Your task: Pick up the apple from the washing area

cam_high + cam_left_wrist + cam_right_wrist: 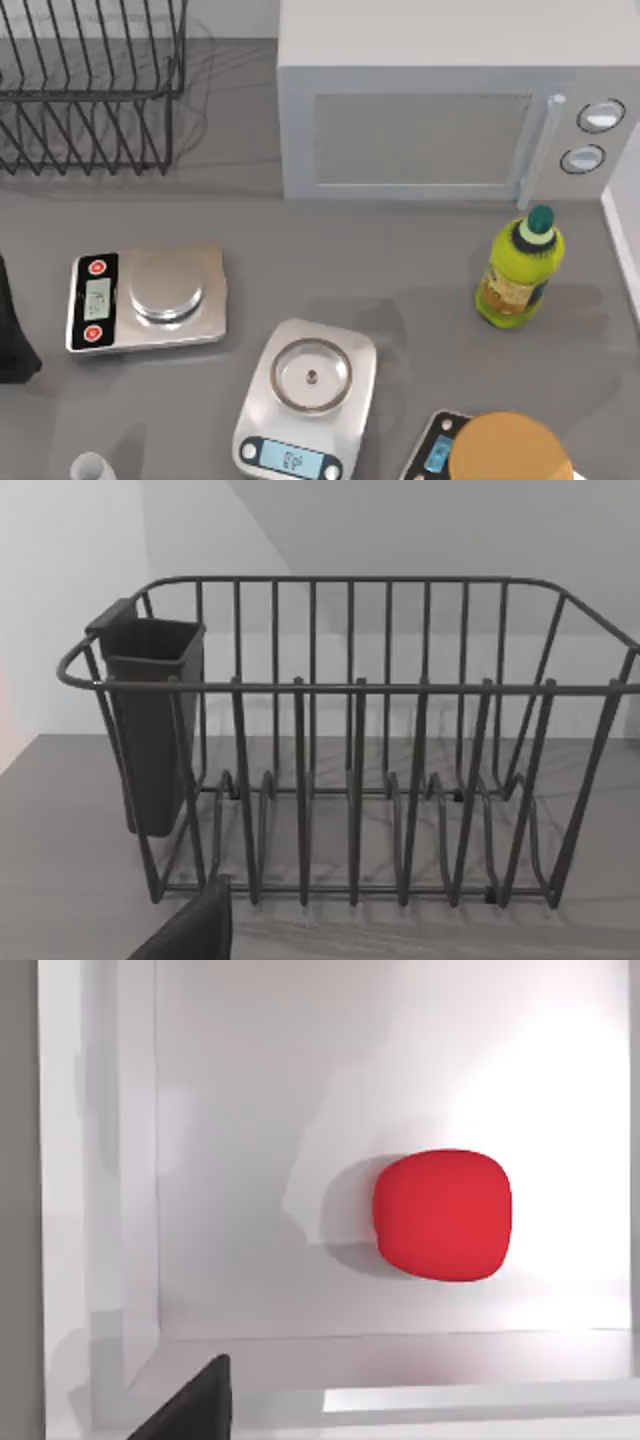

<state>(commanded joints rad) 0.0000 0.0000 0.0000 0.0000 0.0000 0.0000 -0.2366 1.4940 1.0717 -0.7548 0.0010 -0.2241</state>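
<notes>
Right wrist view: dark right gripper fingertip [190,1405] at the frame edge, spread or pressed together can't tell. Beyond it the apple [443,1215] rests on the white basin floor [250,1110], near a corner, untouched. Left arm faces the dish rack [350,740].

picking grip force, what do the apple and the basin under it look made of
The apple: smooth, matte red, no stem or sheen, so its material is open. The basin: glossy white, soft reflections along its walls, likely ceramic or enamel.
</notes>
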